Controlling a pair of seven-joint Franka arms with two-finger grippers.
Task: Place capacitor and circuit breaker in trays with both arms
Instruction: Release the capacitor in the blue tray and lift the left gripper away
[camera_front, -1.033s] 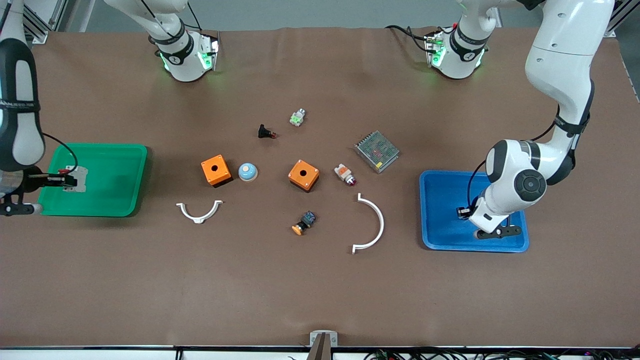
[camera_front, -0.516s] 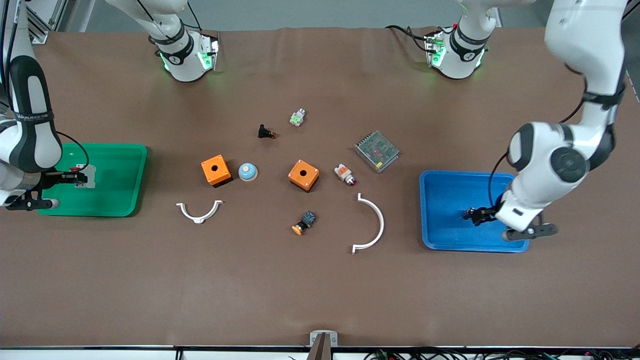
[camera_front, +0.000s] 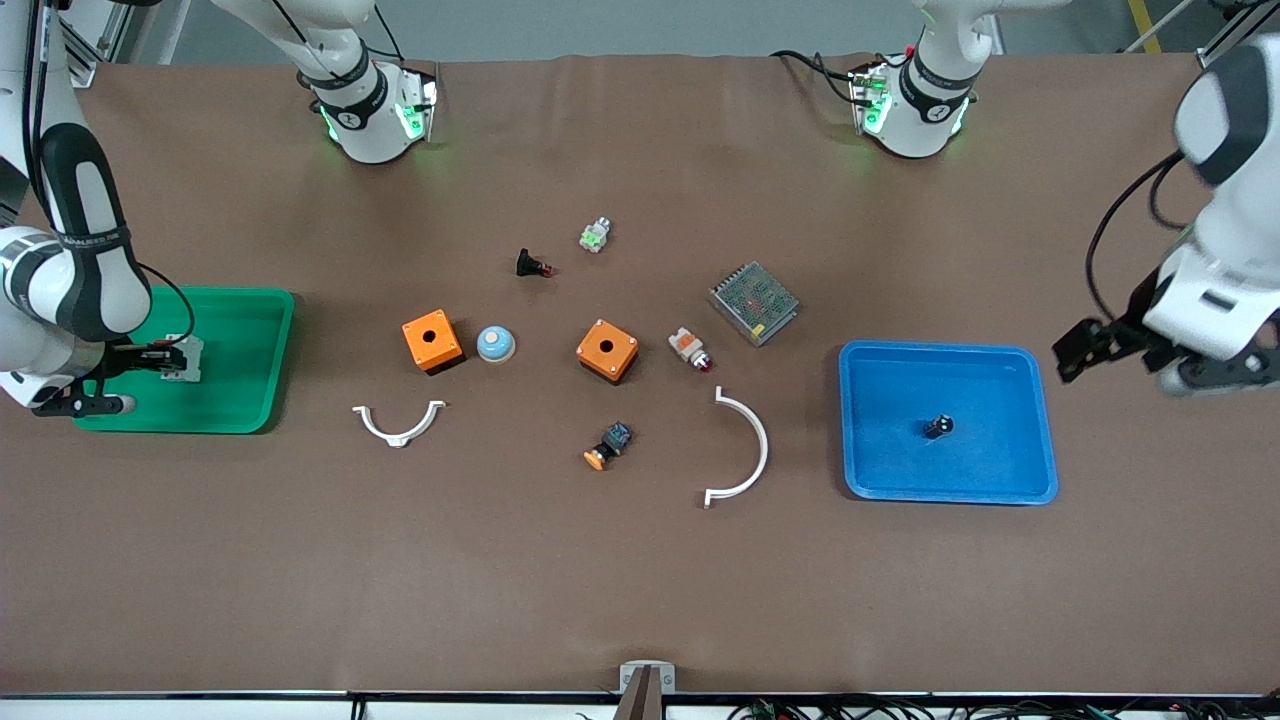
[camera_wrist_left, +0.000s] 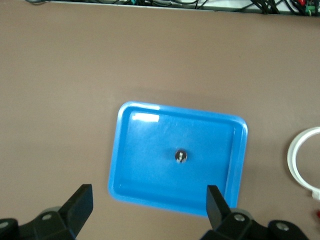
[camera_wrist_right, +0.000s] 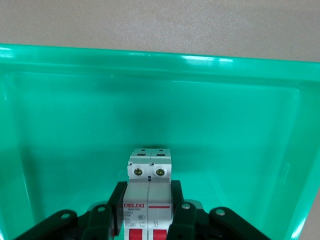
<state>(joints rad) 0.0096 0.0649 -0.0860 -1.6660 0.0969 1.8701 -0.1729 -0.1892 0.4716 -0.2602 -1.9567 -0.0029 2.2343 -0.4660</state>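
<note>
The capacitor (camera_front: 937, 427), a tiny black cylinder with a pale top, stands free in the blue tray (camera_front: 852, 420). It also shows in the left wrist view (camera_wrist_left: 180, 156), in the middle of the blue tray (camera_wrist_left: 116, 165). My left gripper (camera_front: 1085, 345) is open and empty, raised over the bare table just off the tray's edge toward the left arm's end (camera_wrist_left: 147, 197). My right gripper (camera_front: 165, 358) is shut on the circuit breaker (camera_front: 187, 358), low inside the green tray (camera_front: 240, 400). In the right wrist view the gripper (camera_wrist_right: 149, 212) clamps the white breaker (camera_wrist_right: 149, 192) above the tray floor (camera_wrist_right: 225, 150).
Between the trays lie two orange boxes (camera_front: 432, 340) (camera_front: 607, 350), a blue-white dome (camera_front: 495, 343), two white arcs (camera_front: 398, 425) (camera_front: 745, 450), a mesh-topped metal box (camera_front: 754, 302), a white-orange part (camera_front: 690, 348), a black-blue part with orange cap (camera_front: 608, 445) and a black button part (camera_front: 530, 265).
The left gripper let go of the capacitor in the blue tray, opened, and rose away toward the left arm's end. The right gripper carried the breaker slightly farther over the green tray.
</note>
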